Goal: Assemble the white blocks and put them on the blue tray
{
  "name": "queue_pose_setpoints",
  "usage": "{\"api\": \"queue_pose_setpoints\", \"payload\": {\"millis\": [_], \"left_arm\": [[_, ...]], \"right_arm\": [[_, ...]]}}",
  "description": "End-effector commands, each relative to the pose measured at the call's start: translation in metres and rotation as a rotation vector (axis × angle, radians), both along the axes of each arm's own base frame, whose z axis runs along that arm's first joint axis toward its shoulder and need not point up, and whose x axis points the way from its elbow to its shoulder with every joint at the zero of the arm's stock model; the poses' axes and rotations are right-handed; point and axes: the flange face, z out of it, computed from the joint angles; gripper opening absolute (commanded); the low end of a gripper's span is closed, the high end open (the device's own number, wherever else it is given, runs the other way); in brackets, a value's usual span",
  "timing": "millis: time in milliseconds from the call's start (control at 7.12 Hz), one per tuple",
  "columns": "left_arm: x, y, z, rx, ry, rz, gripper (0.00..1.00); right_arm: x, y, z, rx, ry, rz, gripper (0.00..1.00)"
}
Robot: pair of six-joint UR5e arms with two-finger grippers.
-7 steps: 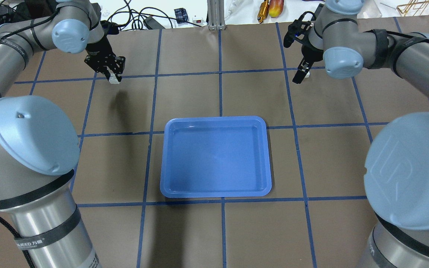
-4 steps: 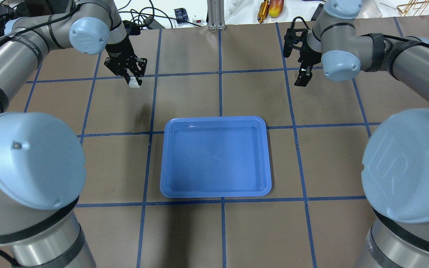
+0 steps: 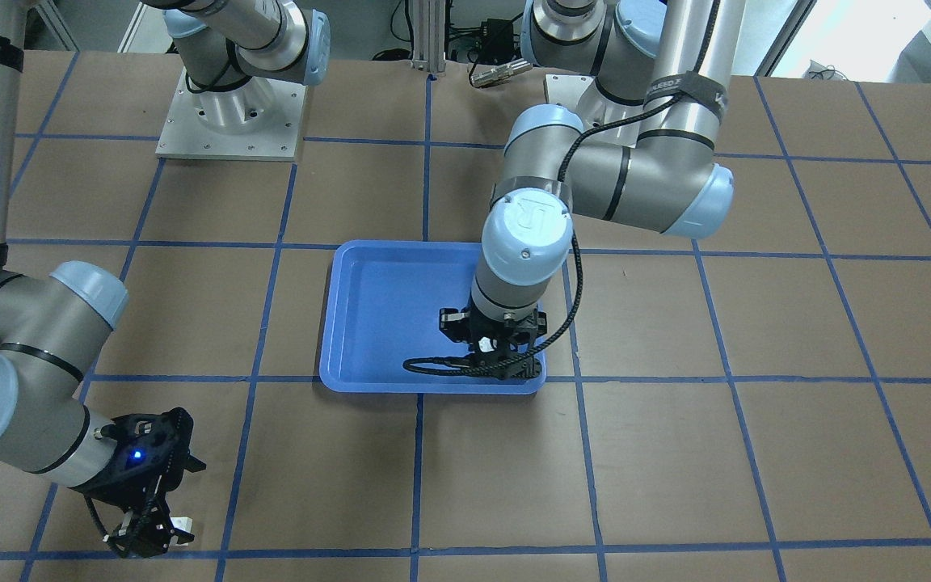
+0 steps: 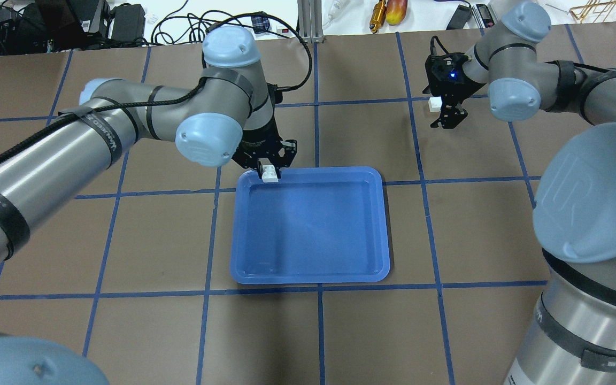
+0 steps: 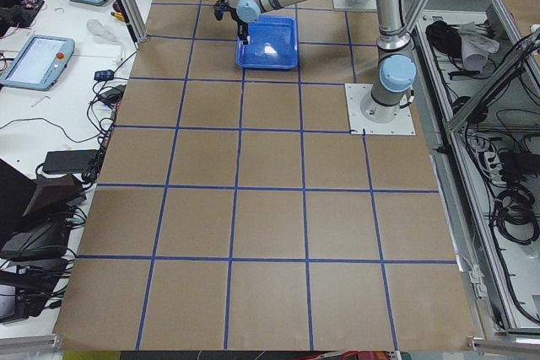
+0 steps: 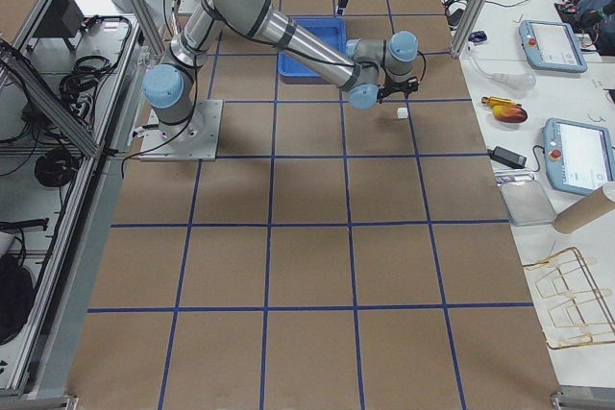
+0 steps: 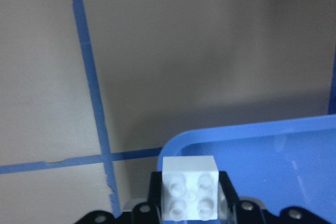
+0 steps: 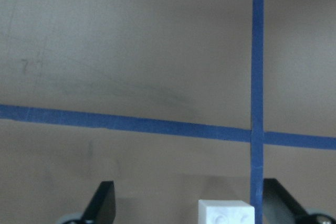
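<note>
The blue tray (image 4: 313, 230) lies empty at the table's middle and also shows in the front-facing view (image 3: 377, 323). My left gripper (image 4: 269, 170) is shut on a white studded block (image 7: 190, 195) and holds it just above the tray's far left corner. A second white block (image 4: 434, 104) rests on the table at the far right, next to a blue tape line. My right gripper (image 4: 447, 116) hangs low over it, jaws open. In the right wrist view this block (image 8: 226, 212) sits between the spread fingers, close to one of them.
Blue tape lines (image 4: 318, 101) grid the brown table cover. Cables and power bricks (image 4: 126, 16), an aluminium post (image 4: 308, 21) and an orange tool (image 4: 377, 13) lie beyond the far edge. My left forearm (image 4: 72, 144) reaches across the table's left half.
My left arm has carried its white block from the far left of the table to the tray's far left corner. My right gripper has shifted slightly beside the other block.
</note>
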Motion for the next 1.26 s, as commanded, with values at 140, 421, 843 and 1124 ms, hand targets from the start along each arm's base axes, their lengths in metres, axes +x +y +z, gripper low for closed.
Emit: {"api": "queue_pose_setpoints", "payload": {"millis": [140, 421, 843, 1124], "left_arm": [[-0.036, 0.037, -0.034, 0.006, 0.023, 0.021, 0.19], [-0.032, 0.05, -0.051, 0.024, 0.023, 0.022, 0.19], [-0.036, 0.063, -0.064, 0.074, 0.049, 0.036, 0.24], [-0.043, 0.066, -0.068, 0.076, 0.055, 0.033, 0.32]], "right_arm": [[-0.02, -0.03, -0.001, 0.052, -0.075, 0.006, 0.97], [-0.023, -0.043, -0.01, 0.116, -0.09, 0.003, 0.95], [-0.03, -0.041, -0.029, 0.177, -0.106, -0.003, 0.95], [-0.043, -0.041, -0.03, 0.178, -0.122, -0.027, 0.94]]}}
